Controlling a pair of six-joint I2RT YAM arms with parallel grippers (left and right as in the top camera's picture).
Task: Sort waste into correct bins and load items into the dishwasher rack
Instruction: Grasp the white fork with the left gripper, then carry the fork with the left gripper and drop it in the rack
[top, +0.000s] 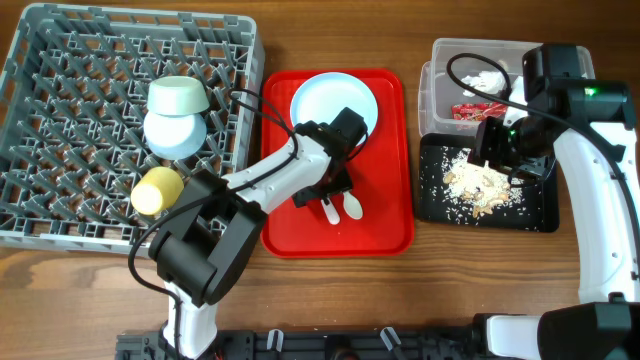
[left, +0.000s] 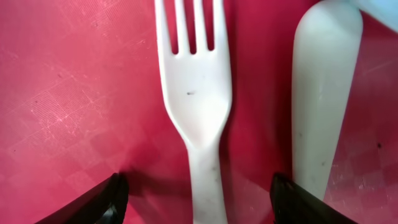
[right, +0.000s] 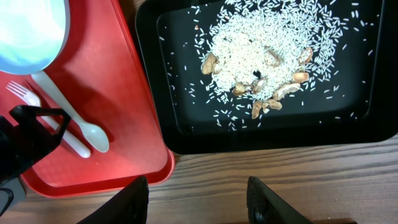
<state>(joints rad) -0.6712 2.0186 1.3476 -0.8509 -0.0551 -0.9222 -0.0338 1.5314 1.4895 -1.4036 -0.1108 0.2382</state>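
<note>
L gripper (left: 198, 202), jaws apart, straddles fork (left: 194, 93) handle nr red tray (left: 62, 93) front edge; one finger overlaps spoon (left: 323, 93), so it may pinch both.

Table (top: 420, 300): brown wood grain, planks running L-R.
Grey peg rack (top: 70, 238) at 9-10 o'clock, biggest thing on it.
Red tray (top: 385, 200) at ctr, its L edge just beside rack's R wall.
Clear tub (top: 428, 85) at 2 o'clock.
Black tray (top: 540, 215) at 3 o'clock, just under tub; touching or not, can't tell.
Red tray & black tray side by side, thin strip of wood btwn.
</note>
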